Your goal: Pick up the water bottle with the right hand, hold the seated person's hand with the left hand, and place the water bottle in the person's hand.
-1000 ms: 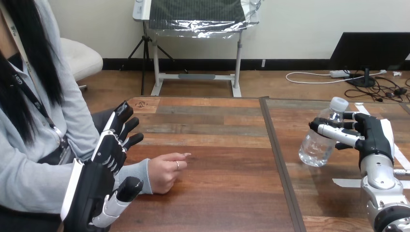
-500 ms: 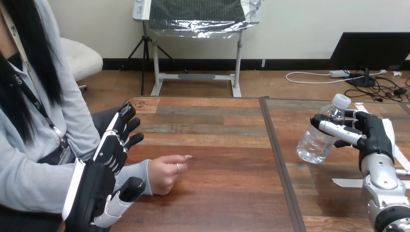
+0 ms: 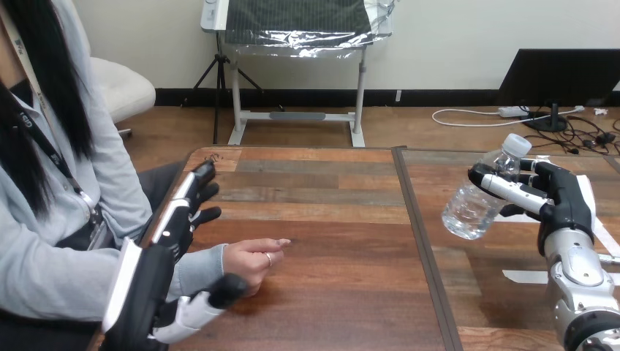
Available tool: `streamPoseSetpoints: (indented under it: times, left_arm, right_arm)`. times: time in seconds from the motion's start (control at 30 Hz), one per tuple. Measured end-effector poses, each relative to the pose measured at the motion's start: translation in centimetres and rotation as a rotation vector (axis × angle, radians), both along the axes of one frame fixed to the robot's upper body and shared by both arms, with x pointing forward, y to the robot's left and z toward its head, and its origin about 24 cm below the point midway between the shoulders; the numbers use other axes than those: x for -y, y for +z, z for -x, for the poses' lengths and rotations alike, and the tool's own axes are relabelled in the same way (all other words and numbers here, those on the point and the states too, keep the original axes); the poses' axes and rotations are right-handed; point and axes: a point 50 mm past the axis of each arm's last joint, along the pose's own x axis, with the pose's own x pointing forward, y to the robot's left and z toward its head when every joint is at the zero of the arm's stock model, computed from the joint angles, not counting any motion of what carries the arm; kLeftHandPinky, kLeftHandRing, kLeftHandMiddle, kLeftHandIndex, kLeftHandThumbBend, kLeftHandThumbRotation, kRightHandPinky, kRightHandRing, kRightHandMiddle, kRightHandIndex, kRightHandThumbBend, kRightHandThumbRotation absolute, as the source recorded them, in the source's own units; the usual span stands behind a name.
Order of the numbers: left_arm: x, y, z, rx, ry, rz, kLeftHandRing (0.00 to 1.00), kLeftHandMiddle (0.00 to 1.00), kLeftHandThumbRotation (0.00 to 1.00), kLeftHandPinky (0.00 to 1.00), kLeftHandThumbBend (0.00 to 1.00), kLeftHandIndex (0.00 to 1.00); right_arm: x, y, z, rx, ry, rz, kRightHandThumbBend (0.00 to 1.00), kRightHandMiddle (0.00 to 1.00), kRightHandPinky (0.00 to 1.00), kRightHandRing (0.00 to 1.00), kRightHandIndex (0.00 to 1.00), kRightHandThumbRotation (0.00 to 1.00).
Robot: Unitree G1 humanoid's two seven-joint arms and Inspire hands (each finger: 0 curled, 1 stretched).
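A clear water bottle (image 3: 477,202) with a white cap hangs tilted above the right side of the table, cap up and to the right. My right hand (image 3: 559,201) is shut on it, fingers curled round its upper part. At the left the person's hand (image 3: 252,262) rests on the wooden table (image 3: 329,219), loosely closed with one finger pointing right. My left hand (image 3: 167,267) is open near the person's forearm: straight fingers point forward and the thumb reaches out to the right. I cannot tell whether it touches the wrist.
A dark seam (image 3: 420,241) runs front to back between two tabletops. Strips of white tape (image 3: 523,276) lie on the right tabletop near my right forearm. The person's torso and arm take up the left edge.
My right hand has lifted the bottle a little, carried it left and tilted it more. My left hand has turned and closed in on the person's wrist, thumb moving right.
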Motion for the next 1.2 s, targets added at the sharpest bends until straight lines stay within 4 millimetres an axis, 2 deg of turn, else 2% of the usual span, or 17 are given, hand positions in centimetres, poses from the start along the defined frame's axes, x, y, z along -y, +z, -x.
streamPoseSetpoints:
  times: [0.37, 0.4, 0.5, 0.67, 0.8, 1.2]
  left_arm:
    - [-0.7, 0.8, -0.7, -0.046, 0.066, -0.306, 0.86, 0.88, 0.51, 0.81, 1.00, 0.89]
    - [-1.6, 1.9, -1.1, -0.032, 0.110, -0.429, 0.85, 0.87, 0.40, 0.81, 1.00, 0.87]
    - [-1.7, 2.2, -1.2, -0.036, 0.120, -0.476, 0.83, 0.85, 0.37, 0.80, 1.00, 0.85]
    - [-2.2, 2.6, -1.9, -0.078, 0.107, -0.652, 0.81, 0.82, 0.31, 0.77, 1.00, 0.81]
    - [-3.0, 3.1, -2.5, -0.106, 0.101, -0.754, 0.80, 0.81, 0.31, 0.76, 1.00, 0.80]
    - [-4.6, 4.9, -4.3, -0.120, 0.098, -0.906, 0.79, 0.80, 0.28, 0.75, 1.00, 0.78]
  right_arm:
    - [-0.4, -0.1, -0.1, -0.002, 0.021, -0.009, 0.73, 0.52, 0.35, 0.42, 0.52, 0.00]
    - [-0.5, -0.1, -0.1, -0.001, 0.034, -0.013, 0.72, 0.52, 0.35, 0.42, 0.52, 0.00]
    - [-0.5, -0.1, -0.1, 0.005, 0.036, -0.021, 0.72, 0.51, 0.35, 0.42, 0.52, 0.00]
    - [-0.7, 0.0, -0.2, 0.029, 0.048, -0.047, 0.73, 0.51, 0.36, 0.42, 0.51, 0.00]
    - [-0.9, 0.2, -0.3, 0.049, 0.063, -0.055, 0.73, 0.51, 0.36, 0.42, 0.51, 0.00]
    - [-1.3, 0.3, -0.4, 0.077, 0.082, -0.084, 0.74, 0.49, 0.34, 0.39, 0.50, 0.00]
